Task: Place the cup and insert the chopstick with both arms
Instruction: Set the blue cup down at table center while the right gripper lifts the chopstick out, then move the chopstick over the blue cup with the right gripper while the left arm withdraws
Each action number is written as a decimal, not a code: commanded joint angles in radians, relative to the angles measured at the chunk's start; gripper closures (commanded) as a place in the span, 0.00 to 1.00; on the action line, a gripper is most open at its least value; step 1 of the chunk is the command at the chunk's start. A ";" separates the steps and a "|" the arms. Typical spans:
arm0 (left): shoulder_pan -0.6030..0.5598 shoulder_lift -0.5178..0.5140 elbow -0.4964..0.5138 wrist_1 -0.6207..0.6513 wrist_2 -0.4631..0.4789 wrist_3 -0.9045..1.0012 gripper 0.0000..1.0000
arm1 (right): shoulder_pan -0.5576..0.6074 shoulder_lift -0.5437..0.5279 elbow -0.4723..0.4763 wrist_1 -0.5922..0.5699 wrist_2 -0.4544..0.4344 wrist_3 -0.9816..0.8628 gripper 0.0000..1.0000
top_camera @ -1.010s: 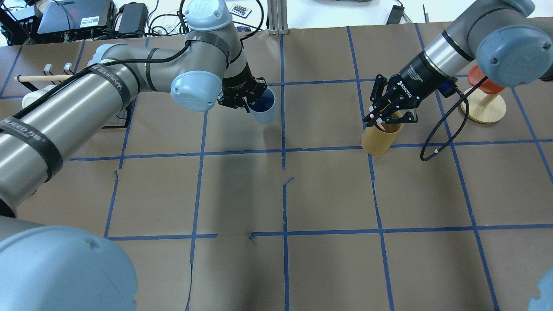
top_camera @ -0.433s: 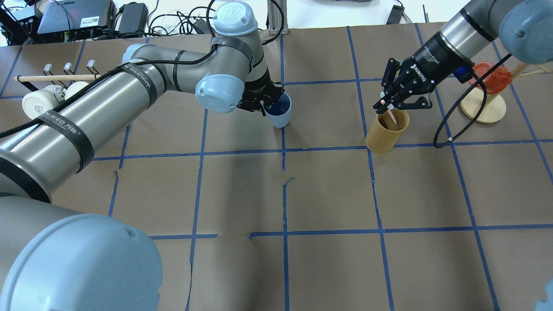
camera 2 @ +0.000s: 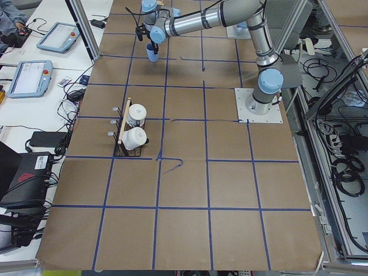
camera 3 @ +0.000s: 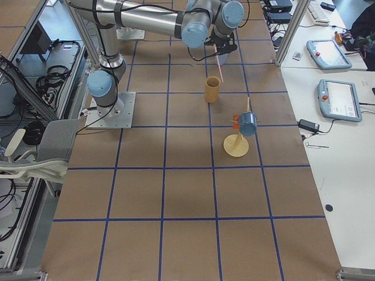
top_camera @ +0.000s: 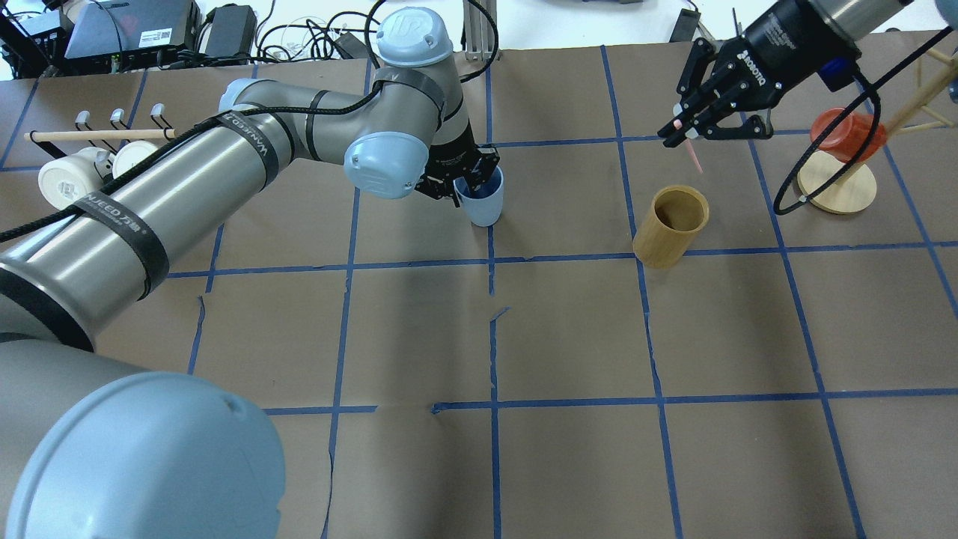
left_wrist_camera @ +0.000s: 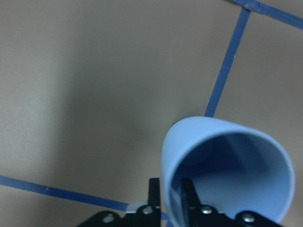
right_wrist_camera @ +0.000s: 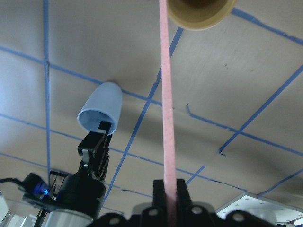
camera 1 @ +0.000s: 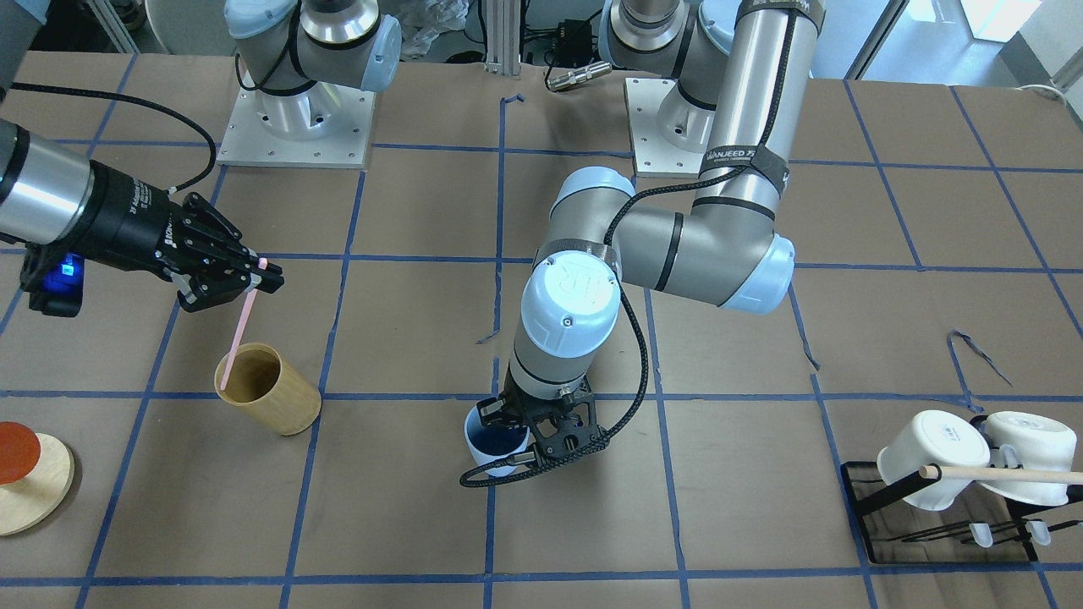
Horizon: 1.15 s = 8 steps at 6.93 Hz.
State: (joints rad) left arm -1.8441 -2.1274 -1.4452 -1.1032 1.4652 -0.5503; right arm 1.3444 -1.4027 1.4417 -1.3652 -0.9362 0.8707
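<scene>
At the far middle of the table [top_camera: 569, 329], the blue cup [top_camera: 485, 202] is being released at its rim by the left gripper [top_camera: 459, 187], 1 finger inside. Further right, a wooden holder [top_camera: 671, 224] stands upright. Above it, a pink chopstick [camera 1: 244, 326] is pinched by the right gripper [camera 1: 266, 276].

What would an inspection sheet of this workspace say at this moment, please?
Surface: brown paper-covered table with a blue tape grid; a few breaks in the tape.
Job's things: light blue plastic cup near the table's middle line; pink chopstick hanging tilted over the upright bamboo cylindrical holder; whether its tip is inside, cannot tell.
Clutter: two white cups on a black rack; red-orange cup on a wooden stand.
Grippers: left gripper opening at the cup's rim; right gripper shut on the chopstick.
Cables: black cable looping from the left wrist.
Surroundings: electronics beyond the table; teach pendants on a side bench.
</scene>
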 commanded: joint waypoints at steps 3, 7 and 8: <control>0.179 0.186 0.002 -0.246 -0.031 0.321 0.00 | 0.061 -0.001 -0.018 -0.009 0.329 0.063 1.00; 0.290 0.430 -0.017 -0.374 0.132 0.586 0.00 | 0.145 0.075 -0.011 -0.053 0.554 0.062 1.00; 0.289 0.476 -0.036 -0.380 0.127 0.587 0.00 | 0.172 0.127 -0.011 -0.064 0.563 0.060 1.00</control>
State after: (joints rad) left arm -1.5600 -1.7164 -1.4652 -1.4625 1.5927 0.0277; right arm 1.4834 -1.3295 1.4309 -1.4108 -0.4011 0.9320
